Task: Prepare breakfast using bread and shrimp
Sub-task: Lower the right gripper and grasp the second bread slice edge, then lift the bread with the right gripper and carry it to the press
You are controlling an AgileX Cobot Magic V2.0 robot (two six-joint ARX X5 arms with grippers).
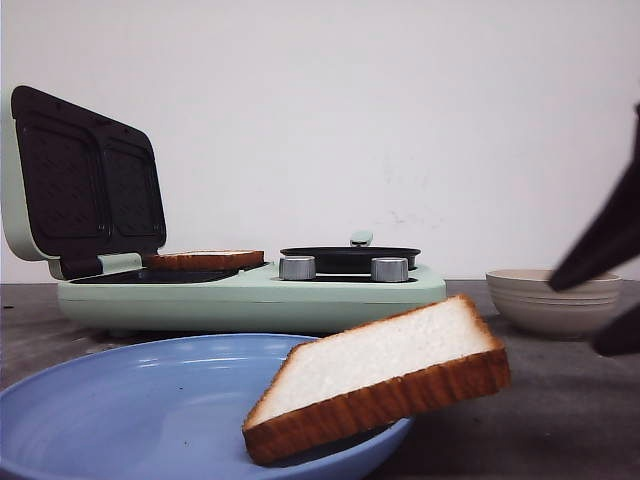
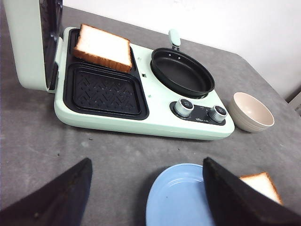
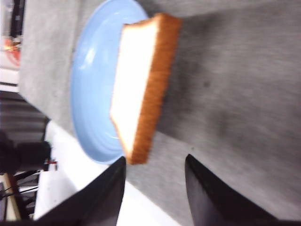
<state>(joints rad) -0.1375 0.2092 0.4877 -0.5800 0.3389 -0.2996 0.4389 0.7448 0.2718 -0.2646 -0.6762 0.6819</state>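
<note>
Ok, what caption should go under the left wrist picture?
Open left claw above the blue plate, one bread slice already in the green breakfast maker.

low front view, wrist views share plate (image 1: 120, 400)

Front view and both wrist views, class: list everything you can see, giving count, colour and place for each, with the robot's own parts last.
bread slice on the maker: one, white with brown crust, on the rear grill plate
bread slice on the plate: one, same colours, tilted over the rim
plate: one, blue, front of table
breakfast maker: one, mint green, lid open
frying pan: one, black, on the maker
bowl: one, beige, beside the maker
left hand: black, open
right hand: black, open
</note>
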